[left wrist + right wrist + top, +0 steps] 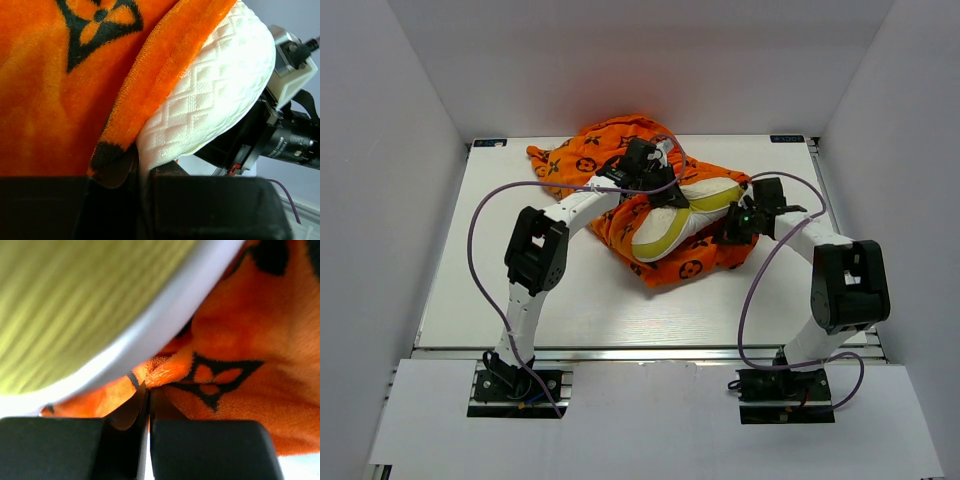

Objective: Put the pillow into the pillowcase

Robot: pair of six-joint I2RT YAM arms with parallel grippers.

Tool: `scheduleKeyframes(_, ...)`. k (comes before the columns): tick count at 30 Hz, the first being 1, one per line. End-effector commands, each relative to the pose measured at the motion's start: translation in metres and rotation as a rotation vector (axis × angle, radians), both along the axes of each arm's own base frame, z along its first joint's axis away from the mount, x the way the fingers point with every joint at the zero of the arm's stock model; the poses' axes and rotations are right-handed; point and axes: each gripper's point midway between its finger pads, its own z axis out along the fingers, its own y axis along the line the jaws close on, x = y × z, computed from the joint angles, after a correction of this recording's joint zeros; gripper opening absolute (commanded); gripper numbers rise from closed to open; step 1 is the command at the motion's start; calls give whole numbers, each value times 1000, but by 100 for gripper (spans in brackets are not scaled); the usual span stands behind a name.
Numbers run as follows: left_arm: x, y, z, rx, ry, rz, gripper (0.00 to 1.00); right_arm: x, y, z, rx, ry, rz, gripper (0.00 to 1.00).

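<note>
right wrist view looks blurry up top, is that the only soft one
Right wrist: the pillow, close to the lens, is smeared; the pillowcase below it is sharper. Left wrist: pillow quilting and pillowcase pile are crisp. Top external: even light, faint shadows, all sharp.

Plush fleece pillowcase [50, 100]; quilted matt cloth pillow [215, 100].

The top view is bright, evenly lit from above and sharp, with only faint soft shadows on the white table [450, 300]. In the 2 wrist views the pillowcase [45, 110] nap is fairly crisp, the pillow [75, 305] at the right wrist is a blur, and the near fingers [215, 210] go featureless black.
</note>
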Motion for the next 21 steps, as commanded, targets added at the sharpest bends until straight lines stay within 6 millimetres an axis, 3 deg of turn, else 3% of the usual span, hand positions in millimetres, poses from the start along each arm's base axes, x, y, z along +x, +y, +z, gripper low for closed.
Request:
scheduleKeyframes(1, 34, 20, 19, -6, -77, 109, 0, -4, -1, 29, 42, -84, 40, 0)
scheduleKeyframes(3, 31, 23, 1, 30, -40, 124, 0, -15, -7, 39, 130, -80, 58, 0)
scheduleKeyframes(8, 28, 32, -35, 128, 9, 159, 0, -37, -26, 119, 453, -294, 244, 0)
scheduleKeyframes(14, 32, 43, -69, 275, 22, 186, 0, -61, -35, 174, 606, -417, 385, 0)
scheduleKeyframes(18, 9, 52, -107, 417, 57, 116, 0, -59, -40, 212, 597, -550, 415, 0)
scheduleKeyframes(20, -4, 54, -118, 465, 66, 82, 0, -55, -48, 229, 625, -542, 342, 0)
scheduleKeyframes(21, -15, 62, -131, 515, 79, 58, 0, -47, -53, 243, 583, -652, 365, 0)
